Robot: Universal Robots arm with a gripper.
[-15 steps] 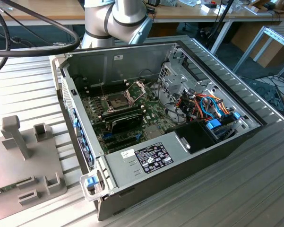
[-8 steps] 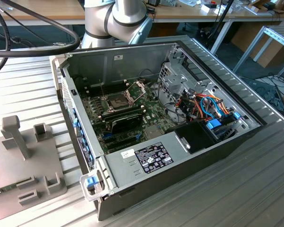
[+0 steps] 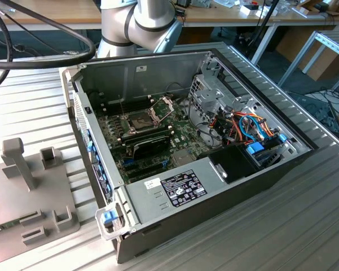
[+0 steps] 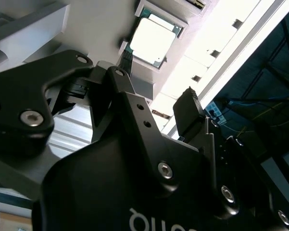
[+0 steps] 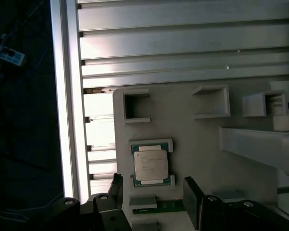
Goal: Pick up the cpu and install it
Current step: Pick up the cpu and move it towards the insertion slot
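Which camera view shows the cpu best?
The first wrist view: the cpu lies whole and face-on in its grey holder. The second wrist view shows the cpu slanted, under glare.

A ribbed aluminium table (image 3: 304,226) has a pale wooden workbench (image 3: 45,17) running behind its far edge, a dark floor (image 3: 304,79) with loose cables (image 3: 327,110) beyond its corner on the exterior view's right, and bright light glaring off its slats (image 5: 101,139) in the first wrist view.
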